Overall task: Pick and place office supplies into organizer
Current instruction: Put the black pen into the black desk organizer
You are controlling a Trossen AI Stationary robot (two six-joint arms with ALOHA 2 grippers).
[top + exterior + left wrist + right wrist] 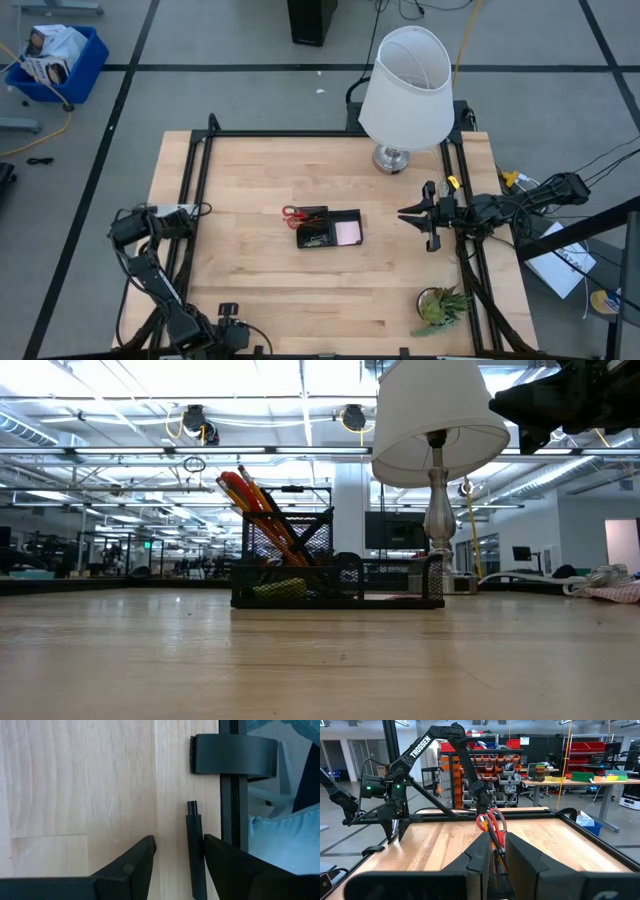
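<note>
The black mesh organizer (325, 229) stands mid-table, also in the low view (335, 575). In it are the red-handled scissors (293, 213), orange pencils (262, 510) standing tilted in the taller section, the pink sticky-note pad (347, 233) and a yellow-green piece (280, 588). My right gripper (405, 213) hovers right of the organizer, pointing level at it, open by a narrow gap (498, 862). My left gripper (179, 852) is open at the table's near edge, pointing down, with a thin black pen (195, 845) lying on the wood between its fingers. My left gripper stands around the black pen's shaft (195, 860), which lies flat on the table along the fingers' line. The pen lies right against one finger (220, 857). I cannot tell whether they touch.
A white-shaded lamp (405, 85) stands at the far edge, right of centre. A small green potted plant (440, 305) sits at the near right corner. A black frame rail with a clamp (232, 752) runs along the near edge by my left gripper. Bare wood surrounds the organizer.
</note>
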